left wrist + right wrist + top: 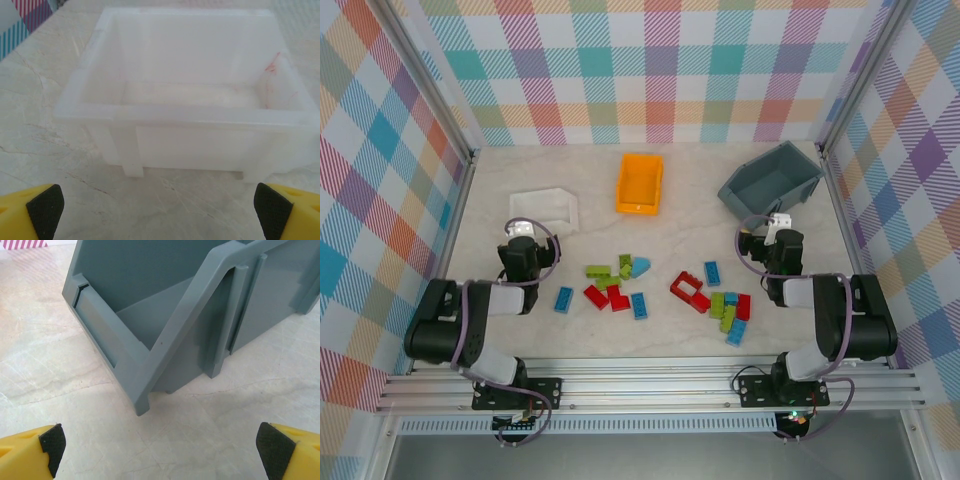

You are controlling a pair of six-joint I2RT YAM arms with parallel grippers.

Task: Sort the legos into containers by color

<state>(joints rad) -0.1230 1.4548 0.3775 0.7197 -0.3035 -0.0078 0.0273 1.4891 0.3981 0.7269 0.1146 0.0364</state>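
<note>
At the left, toward the far side of the table (pixel 660 335), white tray (pixel 542 195), directly ahead of left gripper (pixel 159 202), jaws spread fully, nothing between. In the middle, legos (pixel 595 295) in red, blue and lime green, loose on the table in two groups near the arms. Behind them, well apart, orange bin (pixel 640 208). At the right, dark grey bin (pixel 792 195), turned at an angle, just ahead of right gripper (pixel 160 442), also spread wide, holding nothing.

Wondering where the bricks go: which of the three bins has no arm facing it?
The orange bin, back middle. The left arm faces the white tray, the right arm the dark grey bin.
</note>
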